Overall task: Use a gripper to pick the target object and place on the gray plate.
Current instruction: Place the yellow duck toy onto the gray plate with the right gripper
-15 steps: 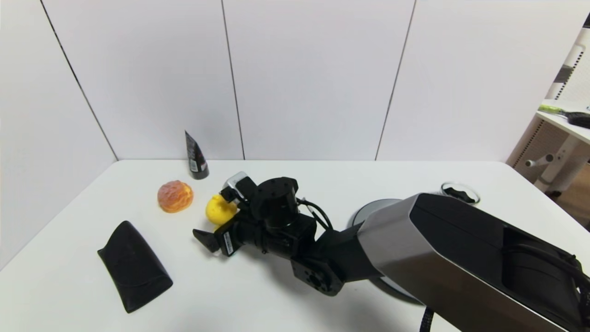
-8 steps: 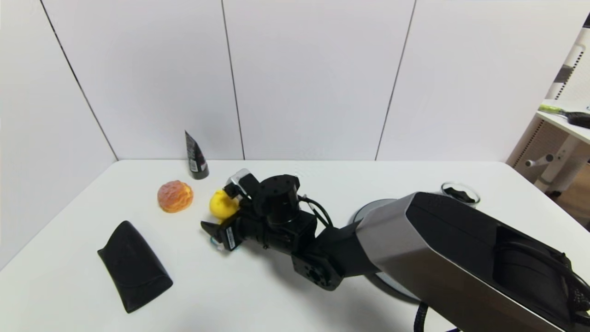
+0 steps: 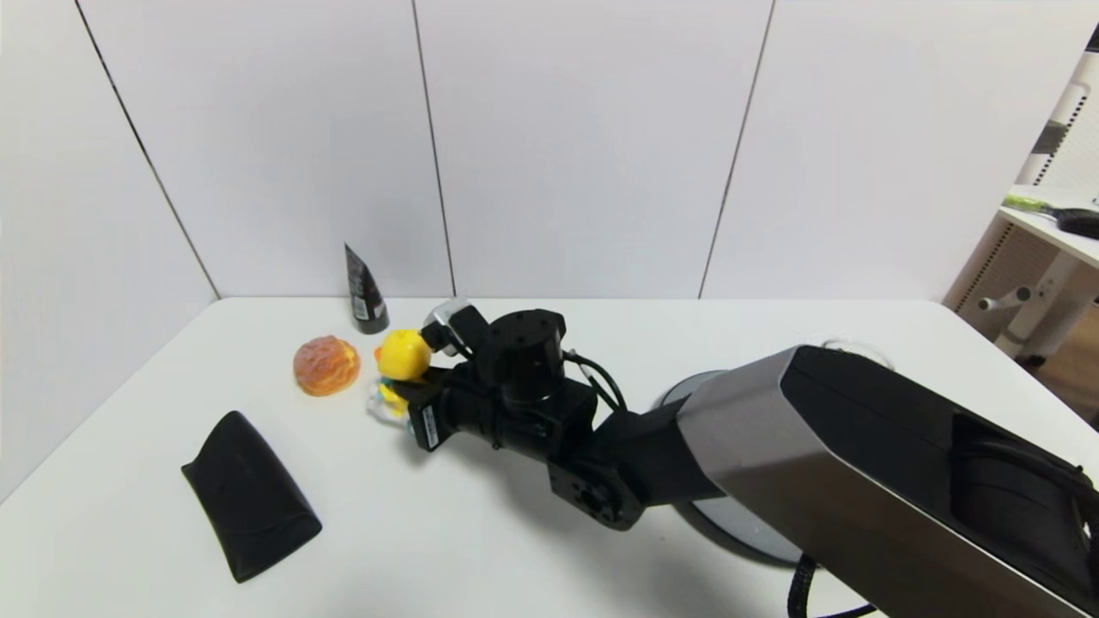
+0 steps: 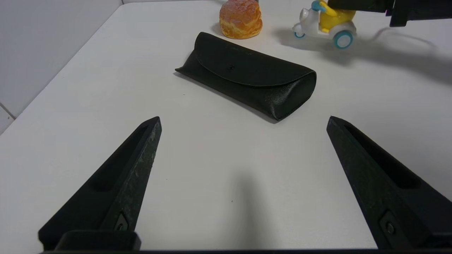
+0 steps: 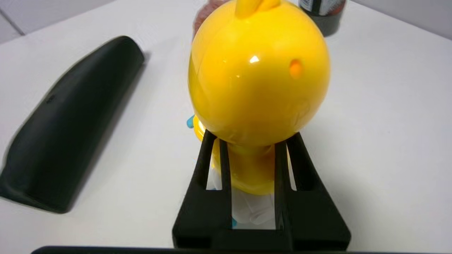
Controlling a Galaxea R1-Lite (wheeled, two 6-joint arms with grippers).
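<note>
The yellow duck toy (image 3: 403,356) on its white scooter with blue wheels is held in my right gripper (image 3: 397,388), left of the table's middle and just right of the bun. In the right wrist view the two black fingers (image 5: 212,155) clamp the duck's neck under its round head (image 5: 259,74). In the left wrist view the duck (image 4: 330,19) hangs slightly above its shadow. The gray plate (image 3: 691,388) lies right of the middle, mostly hidden by my right arm. My left gripper (image 4: 243,119) is open and empty above the table's near left.
An orange-brown bun (image 3: 325,365) sits just left of the duck. A black case (image 3: 249,495) lies at the front left. A black tube (image 3: 365,292) stands by the back wall. A side shelf (image 3: 1052,223) stands beyond the table's right edge.
My right gripper has shut on the duck and carried it up and toward the back wall. The scooter has come up off the table with it. The left arm has not moved.
</note>
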